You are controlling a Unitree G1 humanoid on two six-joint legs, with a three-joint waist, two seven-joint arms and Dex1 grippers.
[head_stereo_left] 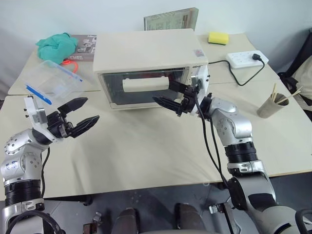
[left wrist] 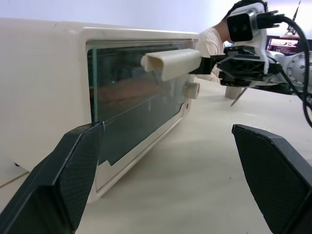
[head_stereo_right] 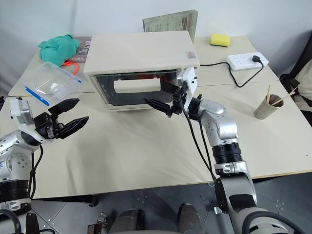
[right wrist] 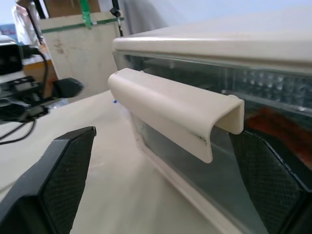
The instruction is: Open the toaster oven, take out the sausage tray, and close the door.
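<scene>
oven: toaster oven is set mid-table, glass front turned toward the robot so the handle can be reached from the front
door: door is seen shut, glass flush in its frame; the task's first step is judged not yet done
handle: cream bar handle is bracketed at its right end by the right gripper; no contact is seen
right gripper: right gripper is held with jaws spread wide, nothing gripped, aimed sideways along the door; judged lined up to close on the bar and pull the door open
left gripper: left gripper is held wide apart and empty, well left of the oven above the table; judged parked there to be ready for the tray
tray: sausage tray is inside the oven behind the glass, made out only as a reddish blur; its edges cannot be told
nearby: clear plastic box with blue clips and a teal cloth are placed left of the oven; a yellow sponge, power strip and paper cup of sticks are placed to the right, well apart
in the way: the table in front of the door is bare, so its swing is judged unblocked; a black cable hung off the right arm is draped near the oven's right corner and could be snagged
</scene>
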